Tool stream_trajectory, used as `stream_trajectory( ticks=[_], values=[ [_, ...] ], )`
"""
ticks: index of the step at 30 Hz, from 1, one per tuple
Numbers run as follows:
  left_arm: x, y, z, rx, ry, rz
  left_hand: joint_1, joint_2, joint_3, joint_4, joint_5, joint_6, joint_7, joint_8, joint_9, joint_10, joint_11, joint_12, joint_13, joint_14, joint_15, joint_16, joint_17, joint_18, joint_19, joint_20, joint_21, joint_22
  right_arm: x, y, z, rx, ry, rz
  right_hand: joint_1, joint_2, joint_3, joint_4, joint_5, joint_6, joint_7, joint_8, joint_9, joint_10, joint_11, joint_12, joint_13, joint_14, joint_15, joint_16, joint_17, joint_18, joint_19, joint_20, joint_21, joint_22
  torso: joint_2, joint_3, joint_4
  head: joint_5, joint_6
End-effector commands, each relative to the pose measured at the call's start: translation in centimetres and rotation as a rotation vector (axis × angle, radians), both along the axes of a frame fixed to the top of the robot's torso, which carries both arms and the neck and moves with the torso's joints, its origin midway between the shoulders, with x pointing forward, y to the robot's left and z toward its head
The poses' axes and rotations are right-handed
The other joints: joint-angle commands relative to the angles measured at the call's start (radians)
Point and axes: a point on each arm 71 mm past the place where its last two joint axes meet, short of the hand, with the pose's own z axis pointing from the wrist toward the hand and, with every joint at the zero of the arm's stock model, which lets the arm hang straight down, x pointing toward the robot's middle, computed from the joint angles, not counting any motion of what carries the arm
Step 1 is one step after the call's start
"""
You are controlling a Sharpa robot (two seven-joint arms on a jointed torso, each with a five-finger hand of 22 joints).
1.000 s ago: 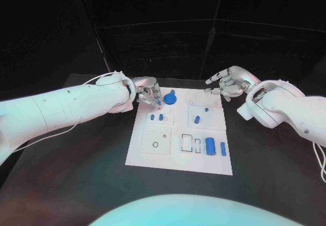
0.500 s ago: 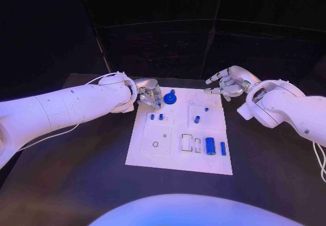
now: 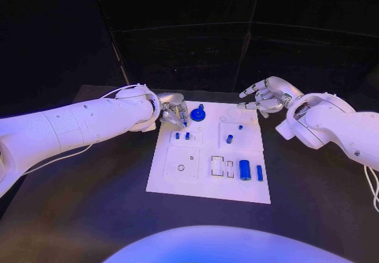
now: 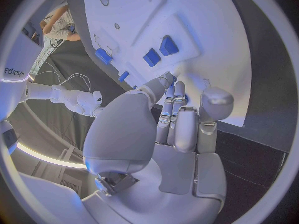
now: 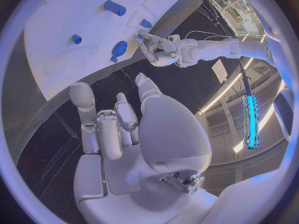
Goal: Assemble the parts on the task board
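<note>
while the left hand (image 3: pixel 173 112) sits at the task board's (image 3: pixel 201 183) far left corner with fingers curled in, whether it holds anything i can't tell. right hand (image 3: pixel 267 94) hovers empty off the far right corner, fingers spread. blue parts (image 3: pixel 245 170) lie on the board.

The head camera looks steeply down from above on the task board (image 3: pixel 209 159) at mid-frame, while each wrist camera sits close behind its own hand, facing the same white board (image 4: pixel 206 40) (image 5: pixel 69 30), which all views share.
</note>
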Motion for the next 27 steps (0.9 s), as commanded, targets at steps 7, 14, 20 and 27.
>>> stream_trajectory(
  ticks=[7, 14, 20, 27],
  values=[
    [0.04, -0.02, -0.15, 0.012, 0.026, 0.002, -0.007, -0.004, 0.006, 0.000, -0.002, 0.005, 0.001, -0.006, -0.001, 0.007, 0.001, -0.006, -0.001, 0.025, -0.004, 0.003, -0.002, -0.011, 0.004, 0.002, -0.002, -0.002, -0.02, 0.14, 0.14, 0.004, -0.003, 0.010, 0.000, 0.010, -0.001, 0.007, 0.002, -0.005, -0.002, 0.004, -0.001, -0.004, 0.002, 0.002, 0.001, 0.057, -0.003, -0.006, 0.061, 0.013, -0.007, -0.001, -0.005, 0.000, 0.000, 0.0004, -0.0007, 0.000, -0.002],
    [0.11, -0.15, -0.16, 0.010, 0.025, -0.002, -0.012, -0.009, 0.008, -0.001, -0.003, 0.000, 0.003, -0.015, -0.005, 0.005, 0.003, -0.016, -0.001, 0.024, -0.001, 0.002, -0.004, -0.011, 0.002, 0.003, -0.003, -0.003, -0.02, 0.17, 0.13, 0.004, -0.002, 0.010, 0.000, 0.010, -0.001, 0.007, 0.002, -0.005, -0.002, 0.004, -0.001, -0.004, 0.002, 0.002, 0.001, 0.057, -0.003, -0.006, 0.061, 0.013, -0.007, -0.001, -0.005, 0.000, 0.000, 0.0000, -0.0001, -0.001, -0.003],
    [0.21, -0.29, -0.21, 0.014, 0.027, 0.003, -0.021, -0.015, 0.011, -0.001, -0.005, -0.024, 0.009, -0.040, -0.016, 0.007, 0.007, -0.030, 0.000, 0.023, 0.002, 0.003, -0.007, -0.011, 0.001, 0.006, -0.005, -0.002, -0.03, 0.22, 0.13, 0.004, -0.001, 0.012, -0.002, 0.011, -0.003, 0.010, 0.002, -0.006, -0.002, 0.006, -0.001, -0.004, 0.002, 0.003, 0.002, 0.057, -0.003, -0.005, 0.062, 0.013, -0.006, -0.001, -0.005, 0.001, 0.000, -0.0001, -0.0008, -0.001, -0.005],
    [0.18, -0.44, -0.26, 0.019, 0.031, 0.005, -0.023, -0.016, 0.012, -0.001, -0.006, -0.028, 0.010, -0.046, -0.019, 0.011, 0.007, -0.032, 0.001, 0.022, 0.002, 0.003, -0.008, -0.011, 0.001, 0.007, -0.003, 0.000, -0.06, 0.19, 0.13, 0.003, 0.000, 0.012, -0.002, 0.011, -0.003, 0.010, 0.002, -0.006, -0.002, 0.006, -0.001, -0.004, 0.002, 0.003, 0.002, 0.057, -0.003, -0.005, 0.062, 0.013, -0.006, -0.001, -0.005, 0.001, 0.001, 0.0002, -0.0003, -0.004, -0.008]
  ],
)
